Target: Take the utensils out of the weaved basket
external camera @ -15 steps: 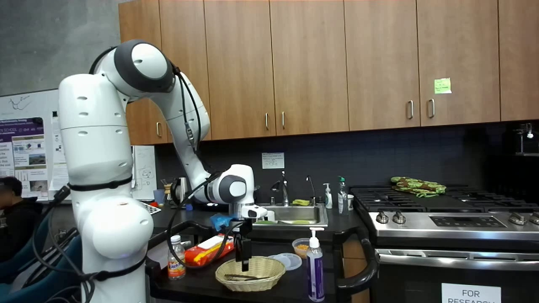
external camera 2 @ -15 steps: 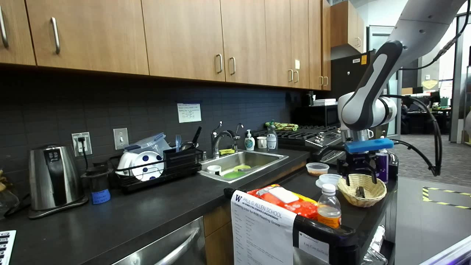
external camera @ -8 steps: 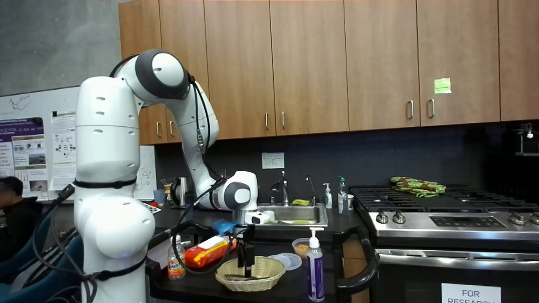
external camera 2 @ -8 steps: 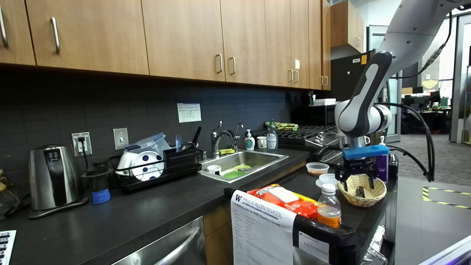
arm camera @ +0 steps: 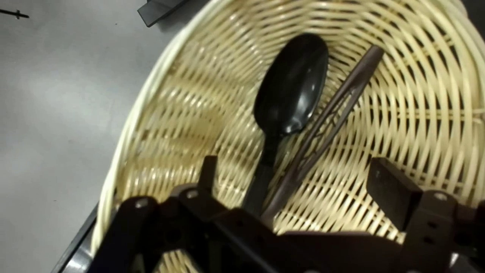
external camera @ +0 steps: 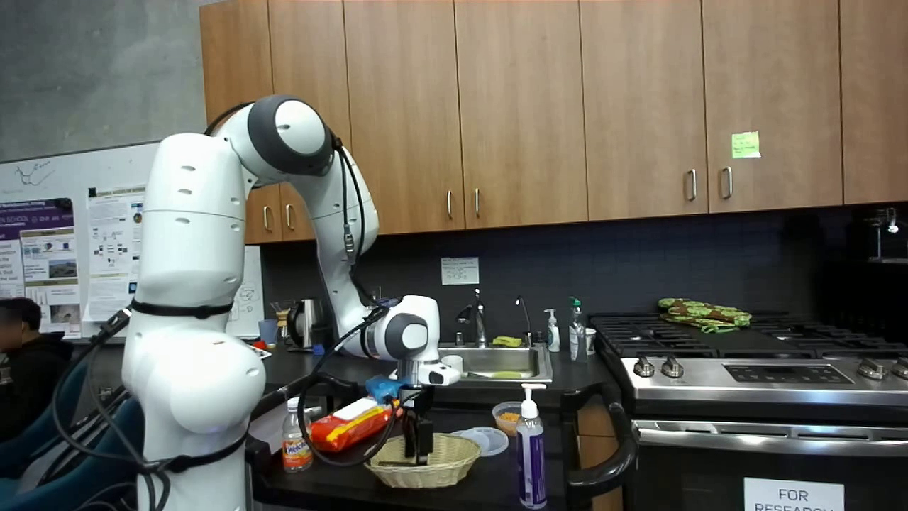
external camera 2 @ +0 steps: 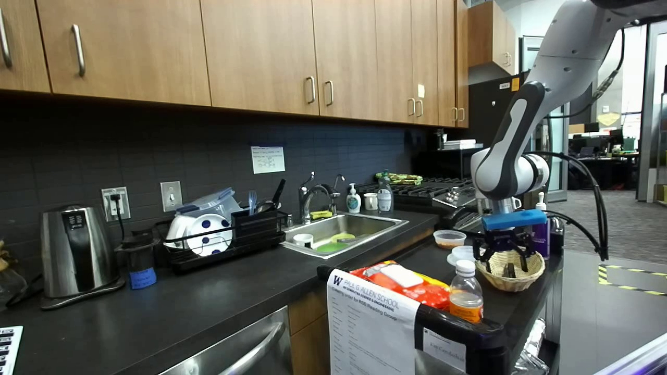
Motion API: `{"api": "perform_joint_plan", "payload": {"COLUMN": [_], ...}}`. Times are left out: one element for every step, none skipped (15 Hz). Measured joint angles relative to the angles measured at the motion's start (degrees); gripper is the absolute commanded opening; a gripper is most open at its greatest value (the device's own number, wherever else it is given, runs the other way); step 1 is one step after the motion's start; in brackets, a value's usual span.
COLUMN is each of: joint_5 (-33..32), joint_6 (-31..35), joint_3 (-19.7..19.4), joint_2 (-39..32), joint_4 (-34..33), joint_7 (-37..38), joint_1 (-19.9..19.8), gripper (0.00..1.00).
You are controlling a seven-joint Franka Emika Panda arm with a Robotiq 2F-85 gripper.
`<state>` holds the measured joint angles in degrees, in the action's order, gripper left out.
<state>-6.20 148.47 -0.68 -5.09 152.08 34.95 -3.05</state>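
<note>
The weaved basket [external camera: 460,461] stands on the black cart top and shows in both exterior views [external camera 2: 513,284]. In the wrist view its pale woven wall [arm camera: 178,125] surrounds a black spoon [arm camera: 291,83] and a slim dark brown utensil [arm camera: 322,129] with a long gap along it. They lie side by side; their lower ends are hidden behind the gripper. My gripper [arm camera: 291,163] is open, with its fingers spread to either side of both handles and nothing held. In the exterior views the gripper [external camera: 418,458] reaches down inside the basket [external camera 2: 501,263]. Contact with the utensils cannot be told.
An orange-red packet [external camera: 351,426] and a juice bottle [external camera: 296,440] stand beside the basket. A purple pump bottle [external camera: 531,454], clear lids [external camera: 489,440] and a food tub [external camera: 507,417] are on its other side. Cart handles [external camera: 603,475] stick up at the ends.
The arm has lowered and shifted toward the counter, bringing the open fingers from above the utensils down into the basket. The basket has shifted very slightly toward the counter.
</note>
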Motion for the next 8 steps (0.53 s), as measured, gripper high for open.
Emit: {"api": "perform_joint_plan", "payload": {"joint_5": [-0.2,-0.5,-0.8,-1.2,-1.5,-1.7,-1.9,-1.9], "joint_6": [0.0,0.0,0.0,0.0,0.0,0.0,-0.1,-0.1], "joint_3": [-0.5,-1.0,-1.4,-1.8,-2.1,-2.4,-2.7,-2.9], "joint_2": [-0.2,-0.3,-0.4,-0.5,-0.6,-0.7,-0.7,-0.7], "joint_4": [0.0,0.0,0.0,0.0,0.0,0.0,0.1,0.2], "joint_7": [0.3,0.5,0.7,0.9,1.3,1.5,1.7,1.7], "joint_1": [0.2,0.4,0.6,0.7,0.8,0.8,0.9,1.0], "gripper": [0.89,0.87,0.78,0.76,0.73,0.62,0.57,0.46]}}
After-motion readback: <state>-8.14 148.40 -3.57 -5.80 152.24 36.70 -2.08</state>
